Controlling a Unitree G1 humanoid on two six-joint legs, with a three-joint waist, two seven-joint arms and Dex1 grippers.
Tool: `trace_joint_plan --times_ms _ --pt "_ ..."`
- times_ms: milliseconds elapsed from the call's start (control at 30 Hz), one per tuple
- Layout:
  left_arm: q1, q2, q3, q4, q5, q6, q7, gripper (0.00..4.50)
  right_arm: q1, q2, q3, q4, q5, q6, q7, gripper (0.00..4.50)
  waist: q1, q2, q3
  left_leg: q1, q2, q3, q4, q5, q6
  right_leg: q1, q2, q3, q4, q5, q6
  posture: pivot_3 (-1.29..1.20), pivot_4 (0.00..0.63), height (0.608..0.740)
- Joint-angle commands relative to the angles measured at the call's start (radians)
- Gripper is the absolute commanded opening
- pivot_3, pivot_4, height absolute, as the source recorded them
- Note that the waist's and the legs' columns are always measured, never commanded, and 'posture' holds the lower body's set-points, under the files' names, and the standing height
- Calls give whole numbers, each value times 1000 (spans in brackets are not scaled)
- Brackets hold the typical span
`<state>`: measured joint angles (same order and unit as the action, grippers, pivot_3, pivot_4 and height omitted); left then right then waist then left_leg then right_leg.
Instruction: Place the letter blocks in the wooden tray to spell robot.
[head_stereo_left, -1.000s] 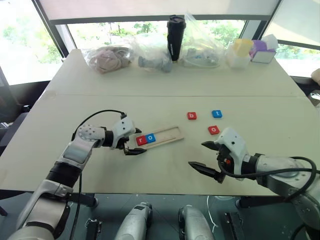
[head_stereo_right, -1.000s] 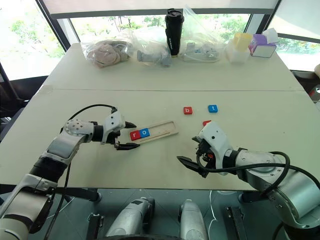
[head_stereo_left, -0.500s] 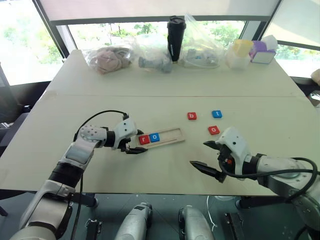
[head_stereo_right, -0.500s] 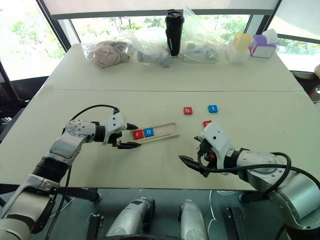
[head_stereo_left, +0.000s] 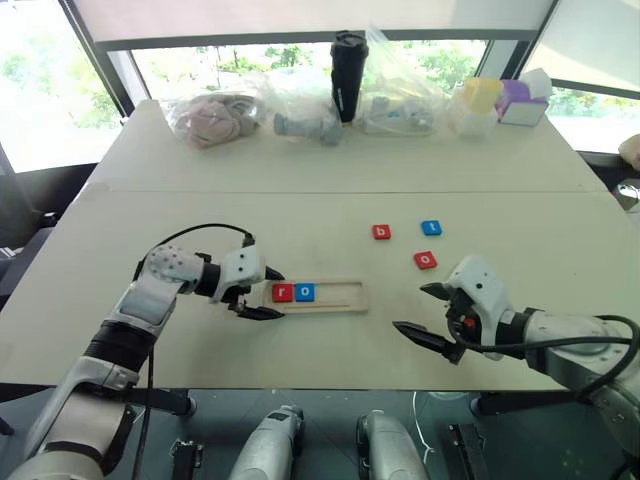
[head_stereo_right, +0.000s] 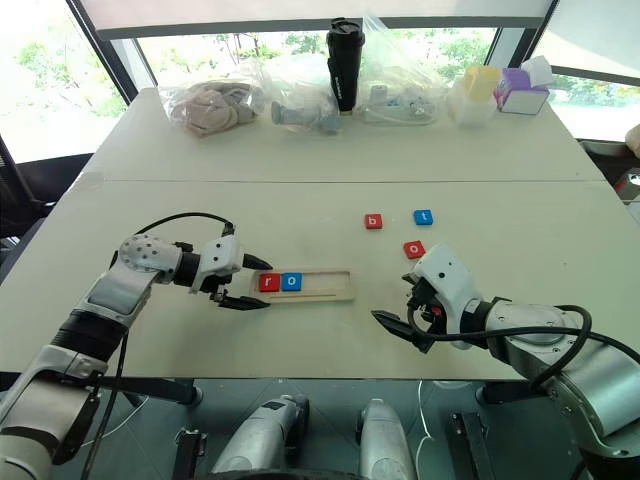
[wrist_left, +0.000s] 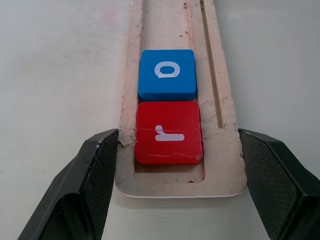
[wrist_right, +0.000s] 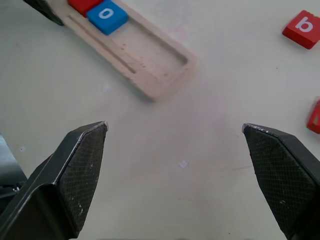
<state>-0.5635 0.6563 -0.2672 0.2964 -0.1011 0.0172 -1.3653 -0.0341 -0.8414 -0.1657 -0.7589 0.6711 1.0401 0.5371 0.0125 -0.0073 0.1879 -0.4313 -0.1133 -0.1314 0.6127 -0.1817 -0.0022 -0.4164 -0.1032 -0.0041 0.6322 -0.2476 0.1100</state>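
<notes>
Left gripper (head_stereo_left: 265, 294) closed on near end of wooden tray (head_stereo_left: 335, 297), one finger pressed on each long side. Red r block (wrist_left: 169, 132) and blue o block (wrist_left: 167, 74) seen in slot, right between fingers. Right gripper (head_stereo_left: 412, 308) wide open, nothing held. Red o (head_stereo_left: 425, 260) near, just ahead; red b (head_stereo_left: 381, 232) and blue t (head_stereo_left: 431, 228) further ahead, on table. Blocks judged light, hard, flat, a bit slippery: best pinched by side edges. Far end of tray cut off in left wrist view.

My left gripper (head_stereo_left: 262, 292) clasps the wooden tray's (head_stereo_left: 335, 297) left end at centre frame; red r (head_stereo_left: 282, 292), blue o (head_stereo_left: 305, 292) inside.
</notes>
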Motion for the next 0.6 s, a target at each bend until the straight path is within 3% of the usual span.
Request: trace_joint_plan --times_ms 33,333,400,433,600 --pt "4 26 -6 -42 -14 -27 -60 3130 10 -6 -21 -10 -4 -19 4 4500 0 0 0 0 0 0 0 0 0 0 0 0 0 0 -1 0 150 740" --pt "12 32 0 -52 -6 -31 -75 3130 17 -2 -15 1 -7 -25 3 4500 0 0 0 0 0 0 0 0 0 0 0 0 0 -1 -2 0 150 740" --pt "13 30 3 -53 -11 -17 -74 4194 15 -2 -13 3 -6 -24 2 4500 0 0 0 0 0 0 0 0 0 0 0 0 0 -1 -1 0 150 740" --pt "14 30 4 -55 -9 -12 -68 4464 15 -3 -12 4 -5 -23 2 4500 0 0 0 0 0 0 0 0 0 0 0 0 0 -1 -1 0 150 740" --pt "30 40 13 -90 -9 7 -52 4464 15 -6 -12 7 -6 -25 6 4500 0 0 0 0 0 0 0 0 0 0 0 0 0 -1 -1 0 150 740"
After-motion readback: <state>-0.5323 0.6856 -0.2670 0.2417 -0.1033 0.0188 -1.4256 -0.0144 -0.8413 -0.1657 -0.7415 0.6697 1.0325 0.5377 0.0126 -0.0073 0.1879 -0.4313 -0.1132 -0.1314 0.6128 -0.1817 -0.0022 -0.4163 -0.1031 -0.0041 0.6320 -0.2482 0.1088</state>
